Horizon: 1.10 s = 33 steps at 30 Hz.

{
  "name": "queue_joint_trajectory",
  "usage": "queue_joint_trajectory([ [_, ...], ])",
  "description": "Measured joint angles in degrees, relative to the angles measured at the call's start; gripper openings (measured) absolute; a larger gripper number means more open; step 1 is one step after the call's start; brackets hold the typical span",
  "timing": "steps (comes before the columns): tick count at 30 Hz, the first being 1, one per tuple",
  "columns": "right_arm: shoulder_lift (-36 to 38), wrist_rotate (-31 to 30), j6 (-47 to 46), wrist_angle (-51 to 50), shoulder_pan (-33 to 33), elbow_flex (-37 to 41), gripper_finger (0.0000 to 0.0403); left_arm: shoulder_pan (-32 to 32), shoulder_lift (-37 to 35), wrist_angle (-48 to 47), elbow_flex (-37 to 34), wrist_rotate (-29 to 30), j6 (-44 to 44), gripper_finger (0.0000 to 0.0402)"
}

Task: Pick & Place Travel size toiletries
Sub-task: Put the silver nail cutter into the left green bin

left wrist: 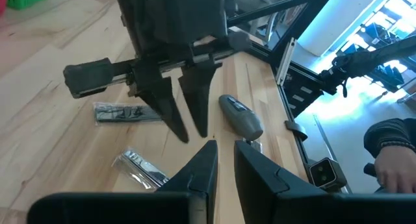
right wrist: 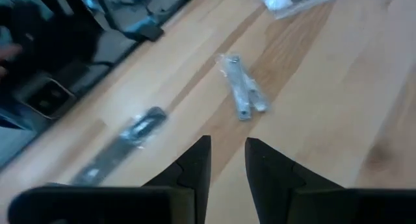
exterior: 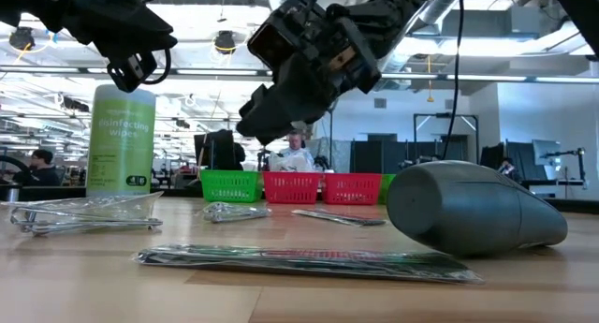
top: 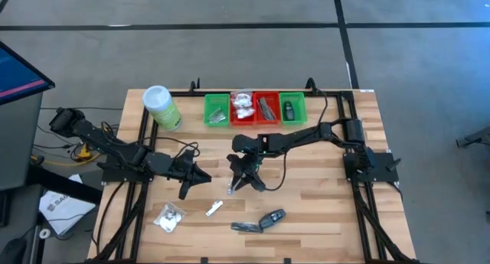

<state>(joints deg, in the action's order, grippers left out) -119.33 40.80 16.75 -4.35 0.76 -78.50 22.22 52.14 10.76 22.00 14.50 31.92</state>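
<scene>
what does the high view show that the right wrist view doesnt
Only the high view shows the wipes canister, the row of green and red trays with toiletries sorted in them, both arms, and the grey oblong item.

Only the right wrist view shows the right gripper from behind its fingers, which have a narrow gap and hold nothing.

Both show the wooden table, the silver sachet, the white packet and the dark flat packet.

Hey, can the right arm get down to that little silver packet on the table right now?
Probably yes: the right gripper hangs just above the silver packet, with only bare wood between them.
</scene>
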Motion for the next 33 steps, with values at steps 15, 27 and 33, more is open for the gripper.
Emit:
queue_joint_trajectory([
  [15,-0.8,-17.7,6.4,-2.2,-3.2,-0.1,0.0088,0.0,0.0,0.0,0.0,0.0,-0.1,0.0044],
  [27,-4.6,-20.0,7.4,-0.9,-3.7,0.0,0.0203,0.0,0.0,0.0,0.0,0.0,-0.2,0.0044],
  [33,-5.6,-25.3,8.1,-0.6,-3.7,-0.1,0.0229,0.0,0.0,0.0,0.0,0.0,-0.2,0.0044],
])
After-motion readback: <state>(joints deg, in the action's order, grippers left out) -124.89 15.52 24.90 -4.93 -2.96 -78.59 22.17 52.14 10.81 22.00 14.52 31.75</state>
